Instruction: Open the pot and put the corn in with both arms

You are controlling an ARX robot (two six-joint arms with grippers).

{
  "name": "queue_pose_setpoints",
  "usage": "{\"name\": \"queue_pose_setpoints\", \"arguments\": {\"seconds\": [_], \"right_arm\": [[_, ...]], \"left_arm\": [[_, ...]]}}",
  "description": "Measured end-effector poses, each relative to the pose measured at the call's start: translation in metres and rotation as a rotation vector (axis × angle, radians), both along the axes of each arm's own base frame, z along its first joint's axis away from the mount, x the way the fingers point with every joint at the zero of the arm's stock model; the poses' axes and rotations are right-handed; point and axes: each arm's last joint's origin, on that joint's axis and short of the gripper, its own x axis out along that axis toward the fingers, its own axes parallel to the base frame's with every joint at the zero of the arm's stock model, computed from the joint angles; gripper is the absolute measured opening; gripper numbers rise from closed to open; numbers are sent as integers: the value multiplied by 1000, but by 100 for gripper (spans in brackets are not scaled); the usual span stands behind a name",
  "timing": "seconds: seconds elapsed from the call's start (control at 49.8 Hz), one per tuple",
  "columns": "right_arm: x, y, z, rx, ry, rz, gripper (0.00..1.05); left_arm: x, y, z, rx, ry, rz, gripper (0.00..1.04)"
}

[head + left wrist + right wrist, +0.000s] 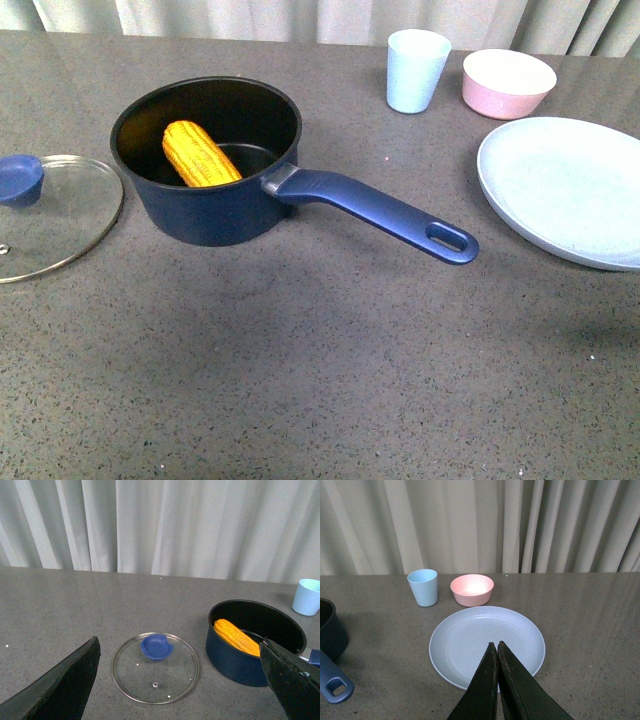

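Note:
The navy pot (pixel 215 215) stands open at the table's middle left, its long handle (pixel 385 212) pointing right. The yellow corn (pixel 200 154) lies inside it, leaning on the wall. The pot (pixel 240 662) and corn (pixel 236 636) also show in the left wrist view. The glass lid (pixel 70 215) with its blue knob (pixel 20 178) lies flat left of the pot; it also shows in the left wrist view (pixel 156 667). My left gripper (pixel 180 647) is open and empty above the lid. My right gripper (pixel 496 645) is shut and empty above the pale blue plate (pixel 470 640). Neither arm shows in the front view.
A pale blue plate (pixel 565 185) lies at the right. A pale blue cup (pixel 416 68) and a pink bowl (pixel 508 84) stand at the back right. Curtains hang behind the table. The pot's handle end (pixel 335 686) shows in the right wrist view.

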Motion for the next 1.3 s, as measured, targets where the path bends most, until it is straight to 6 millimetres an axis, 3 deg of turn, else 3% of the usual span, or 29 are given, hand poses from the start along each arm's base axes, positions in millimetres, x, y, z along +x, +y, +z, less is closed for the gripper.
{"name": "queue_pose_setpoints", "arguments": {"seconds": [0.261,0.602,1.204,1.264,1.304], "right_arm": [[-13,0,-3,0,9,0,2],[-13,0,-3,0,6,-1,2],[-13,0,-3,0,5,0,89],[-13,0,-3,0,5,0,97],[-13,0,-3,0,5,0,96]], "left_arm": [[0,0,0,0,0,0,96],[0,0,0,0,0,0,96],[0,0,0,0,0,0,96],[0,0,0,0,0,0,96],[0,0,0,0,0,0,96]]}}
